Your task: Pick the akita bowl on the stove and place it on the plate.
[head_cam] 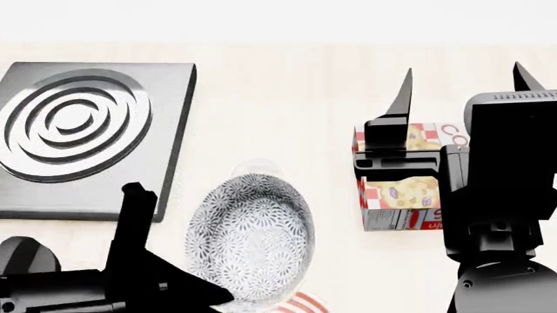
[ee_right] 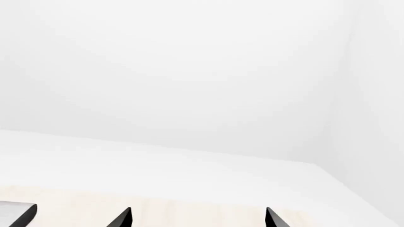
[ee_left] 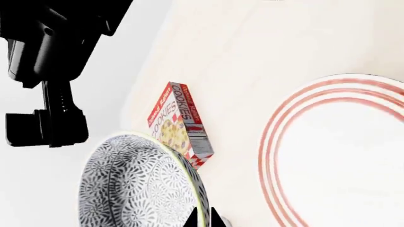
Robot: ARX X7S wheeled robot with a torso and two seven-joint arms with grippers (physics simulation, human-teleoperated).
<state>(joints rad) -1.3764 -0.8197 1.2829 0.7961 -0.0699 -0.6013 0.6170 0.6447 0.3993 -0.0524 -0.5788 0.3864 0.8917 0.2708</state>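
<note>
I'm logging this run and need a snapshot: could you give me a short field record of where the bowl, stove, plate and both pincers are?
bowl: akita bowl lifted off the stove, tilted, gripped at its rim
stove: stove burner bare
plate: plate on the table, nothing on it, beside the bowl in the left wrist view
left pincer: left pincer shut on the bowl
right pincer: right pincer open, raised, holding nothing
other: cookie box lying on the table
</note>
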